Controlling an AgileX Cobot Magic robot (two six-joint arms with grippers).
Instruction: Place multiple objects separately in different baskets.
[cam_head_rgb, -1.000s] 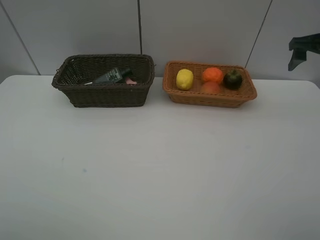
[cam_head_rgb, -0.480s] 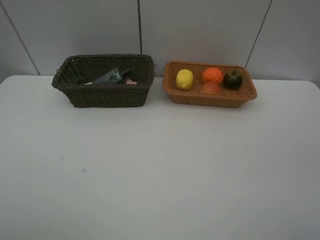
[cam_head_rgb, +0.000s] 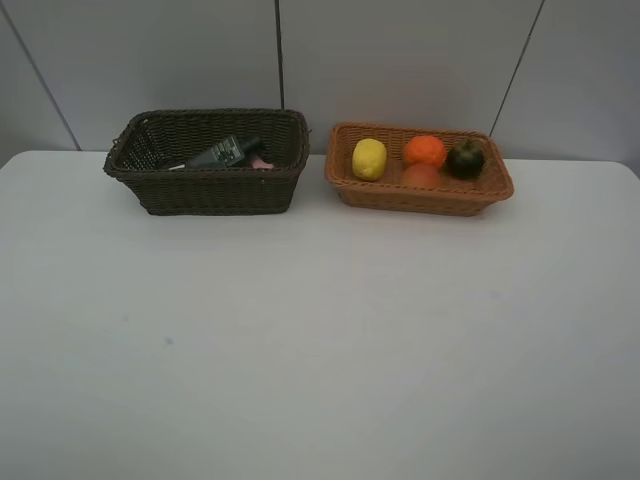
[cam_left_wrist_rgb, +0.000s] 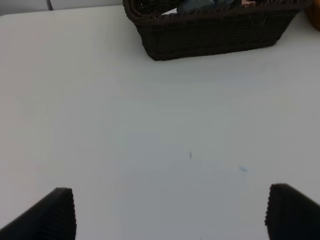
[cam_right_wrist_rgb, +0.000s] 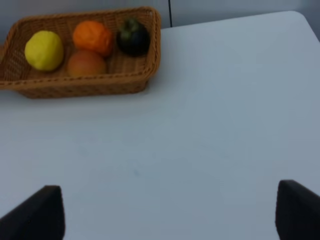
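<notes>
Wicker baskets (cam_head_rgb: 205, 190) filled, white table (cam_head_rgb: 320, 340) around

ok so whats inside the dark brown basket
In the dark brown basket a dark grey bottle lies on its side beside something pink. The near wall covers the floor, so anything lower cannot be seen.

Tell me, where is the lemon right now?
In the high camera's view the lemon lies at the left end of the light orange-tan basket, right of centre at the back of the table, with the orange beside it.
</notes>
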